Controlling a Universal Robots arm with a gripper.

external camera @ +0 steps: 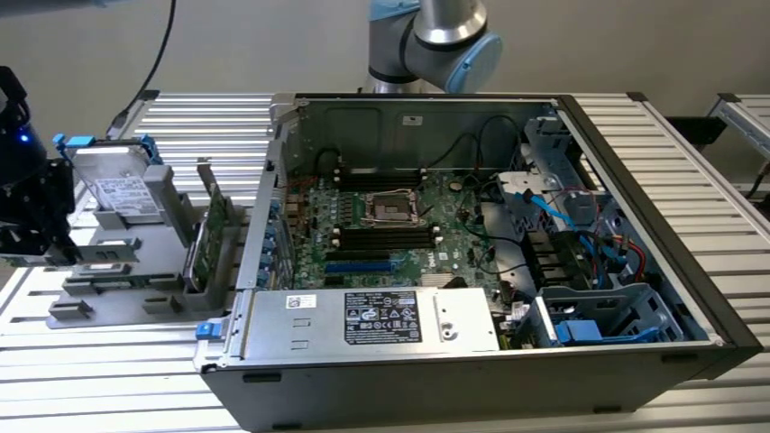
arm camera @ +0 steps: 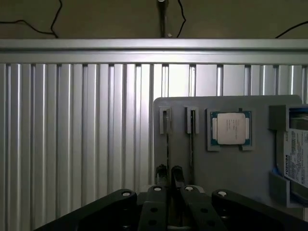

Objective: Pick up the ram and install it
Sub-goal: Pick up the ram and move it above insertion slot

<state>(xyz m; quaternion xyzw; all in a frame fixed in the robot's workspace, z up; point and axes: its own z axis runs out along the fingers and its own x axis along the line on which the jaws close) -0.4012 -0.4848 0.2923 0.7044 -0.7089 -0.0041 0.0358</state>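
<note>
wrist view: pick-up judged in hand, tool (arm camera: 169, 174) set over the ram (arm camera: 167, 147) in the grey holder (arm camera: 231, 168), grip state cannot be told, square alignment on its edge needed.

Arm extended, gripper low.
The arm's (external camera: 435, 41) grey-and-blue joint stands high at the back; the black gripper (arm camera: 169, 174) hangs at the exterior view's left edge, pointing down.

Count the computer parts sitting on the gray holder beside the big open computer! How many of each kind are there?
Hard drive: 1
Processor chip: 1
Green boards standing on edge: 2
Total: 4
</note>
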